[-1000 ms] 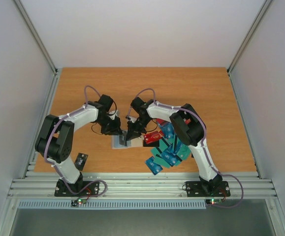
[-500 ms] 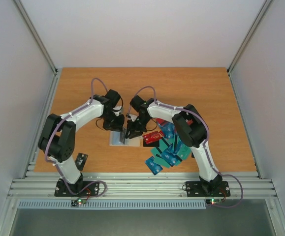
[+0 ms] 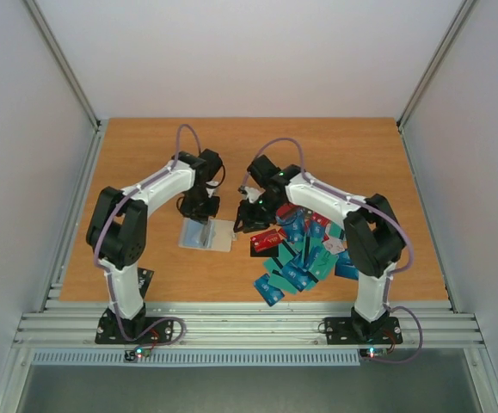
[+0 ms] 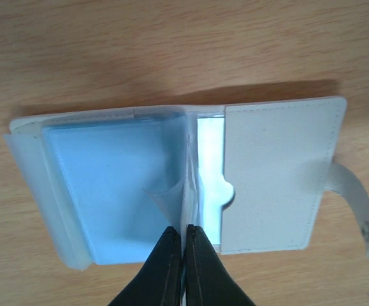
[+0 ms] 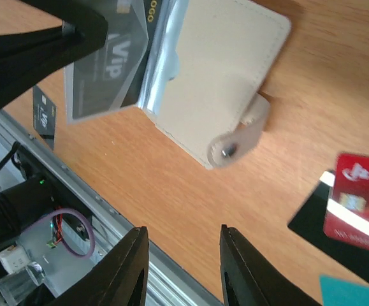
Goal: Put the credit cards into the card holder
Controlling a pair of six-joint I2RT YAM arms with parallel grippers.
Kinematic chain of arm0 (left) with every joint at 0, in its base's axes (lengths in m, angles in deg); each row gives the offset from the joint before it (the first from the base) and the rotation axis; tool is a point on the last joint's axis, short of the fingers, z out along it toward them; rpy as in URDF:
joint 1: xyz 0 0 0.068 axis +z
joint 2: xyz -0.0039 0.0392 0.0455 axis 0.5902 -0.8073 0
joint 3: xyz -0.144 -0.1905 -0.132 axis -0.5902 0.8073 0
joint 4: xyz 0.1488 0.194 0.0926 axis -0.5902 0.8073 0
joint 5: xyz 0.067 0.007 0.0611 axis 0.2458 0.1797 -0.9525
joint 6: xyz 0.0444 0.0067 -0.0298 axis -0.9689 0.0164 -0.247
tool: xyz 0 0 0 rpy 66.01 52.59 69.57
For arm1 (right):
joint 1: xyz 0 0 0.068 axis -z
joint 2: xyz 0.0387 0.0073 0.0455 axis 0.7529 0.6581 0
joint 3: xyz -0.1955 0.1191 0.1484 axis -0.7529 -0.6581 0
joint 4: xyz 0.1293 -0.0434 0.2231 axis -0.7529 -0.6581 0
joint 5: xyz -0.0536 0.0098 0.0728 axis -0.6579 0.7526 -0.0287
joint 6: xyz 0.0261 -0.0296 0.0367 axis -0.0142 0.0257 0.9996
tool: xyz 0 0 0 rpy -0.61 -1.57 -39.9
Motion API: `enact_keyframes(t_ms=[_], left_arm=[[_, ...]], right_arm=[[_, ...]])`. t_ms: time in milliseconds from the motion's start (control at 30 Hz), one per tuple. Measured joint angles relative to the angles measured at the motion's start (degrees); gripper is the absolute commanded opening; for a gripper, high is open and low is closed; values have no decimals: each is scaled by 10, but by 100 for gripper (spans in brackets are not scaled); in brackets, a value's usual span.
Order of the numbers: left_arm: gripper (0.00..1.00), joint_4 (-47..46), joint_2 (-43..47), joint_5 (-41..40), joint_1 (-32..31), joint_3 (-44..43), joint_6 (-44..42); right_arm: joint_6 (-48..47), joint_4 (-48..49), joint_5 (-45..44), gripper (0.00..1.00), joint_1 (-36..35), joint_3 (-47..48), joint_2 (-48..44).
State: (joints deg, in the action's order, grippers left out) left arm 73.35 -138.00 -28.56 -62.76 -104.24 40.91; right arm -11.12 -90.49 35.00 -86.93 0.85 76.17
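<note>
Hold the pocket open first. With the left gripper [image 4: 184,245] pinched fully shut on the thin edge of a clear sleeve [image 4: 165,191] right at the fold of the card holder [image 4: 273,172], lift only enough to gape that sleeve, never enough to drag the wallet across the worktop [image 3: 360,163]. Card holder lying open and flat near the middle of the worktop, cream flap and clasp strap [image 4: 356,197] turned toward the right arm, well short of the heap of credit cards [image 3: 304,254]. Already against the sleeves: a grey card marked VIP [image 5: 104,70]; fully seated or not, impossible to say from here. Right gripper [image 5: 181,268] partly parted and empty, hovering just beside the holder's flap, so probably free to fetch the next card. Go for the nearest loose one, likely the red card [image 5: 359,207] resting on a black card [image 5: 308,223]. Take it by a short edge and check that only one comes up. Bring it in low and square to the sleeve mouth, lead with a corner if the mouth looks tight, then push along the sleeve, not down into it. Expect the thin film to slip from the pinch under any sideways tug. Let go with the left only once the card sits deep.
</note>
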Motion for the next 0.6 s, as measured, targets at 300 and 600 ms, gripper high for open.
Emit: enact_keyframes(t_ms=[300,600], left_arm=[[8,66,-69,-96,-34,-83,-5],[12,93,-108,-167,-77,-114,14]], right_arm=[[12,-5,-15,33,31,-95,-104],[15,-26,-25,33,56,-136,-183]])
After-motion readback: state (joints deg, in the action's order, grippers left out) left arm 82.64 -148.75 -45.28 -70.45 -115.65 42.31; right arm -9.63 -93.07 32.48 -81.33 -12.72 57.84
